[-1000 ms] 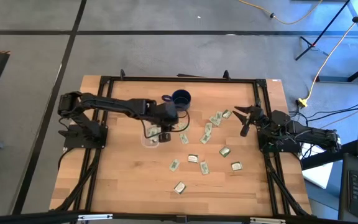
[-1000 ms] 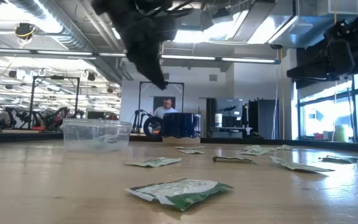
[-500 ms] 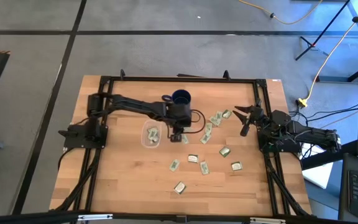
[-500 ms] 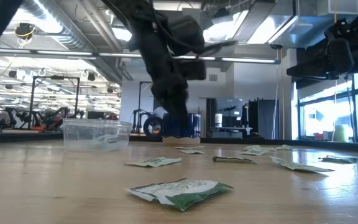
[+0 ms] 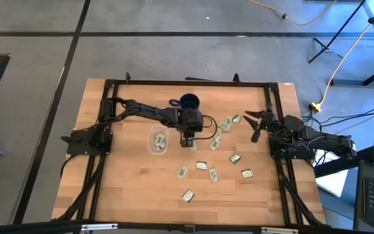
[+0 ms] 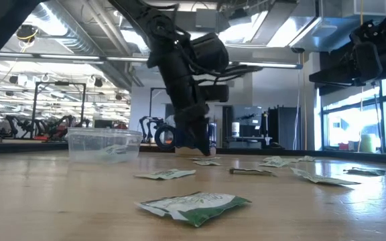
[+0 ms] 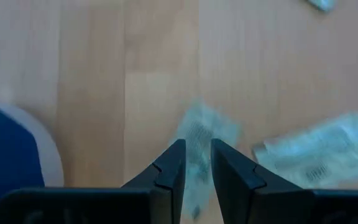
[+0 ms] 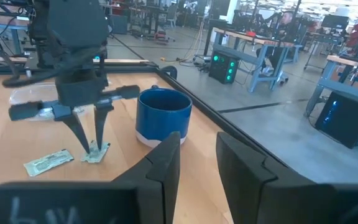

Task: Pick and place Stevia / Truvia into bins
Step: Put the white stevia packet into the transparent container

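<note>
Left end effector point(image 5: 186, 141) down over a sachet point(image 8: 96, 152) between tub point(image 5: 158, 140) and mug point(image 5: 189, 102), fingers straddling it, grip uncertain. Right end effector point(image 5: 257, 125) waits far right, slightly parted, empty.

The dark blue ceramic mug point(image 5: 189, 102) blocks the table's far side, the left gripper point(image 5: 186, 142) just in front. Clear shallow plastic tub point(image 5: 158, 141) stands beside; bare wood lies nearer, beyond scattered pale green sachets point(image 5: 200, 166).

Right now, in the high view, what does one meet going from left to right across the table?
Clear tub → left gripper, down at a sachet → loose sachets → right gripper, waiting at the right edge.
</note>
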Robot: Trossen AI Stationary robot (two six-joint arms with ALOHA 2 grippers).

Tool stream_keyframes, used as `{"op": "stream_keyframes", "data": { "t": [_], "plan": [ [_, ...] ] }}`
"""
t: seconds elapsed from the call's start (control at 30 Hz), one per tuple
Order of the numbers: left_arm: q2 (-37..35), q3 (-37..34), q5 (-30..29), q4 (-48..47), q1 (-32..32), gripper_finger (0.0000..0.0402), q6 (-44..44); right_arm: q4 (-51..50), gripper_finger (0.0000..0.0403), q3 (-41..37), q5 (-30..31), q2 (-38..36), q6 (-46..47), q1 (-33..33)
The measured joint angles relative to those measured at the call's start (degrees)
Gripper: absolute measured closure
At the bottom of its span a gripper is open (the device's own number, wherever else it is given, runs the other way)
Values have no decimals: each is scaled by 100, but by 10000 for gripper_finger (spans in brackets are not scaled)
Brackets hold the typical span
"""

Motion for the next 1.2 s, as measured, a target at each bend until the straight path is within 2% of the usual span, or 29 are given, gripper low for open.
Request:
{"op": "stream_keyframes", "data": {
  "t": [0.43, 0.87, 1.2],
  "plan": [
    [91, 5, 181, -253, 91, 336, -148, -28, 295, 0, 49, 2, 10, 1],
    [62, -7, 229, -316, -54, 398, -242, -39, 295, 0, 51, 0, 10, 0],
    [-491, 335, 290, -1660, -307, 400, -517, -90, 295, 0, 50, 2, 24, -2]
  ]
}}
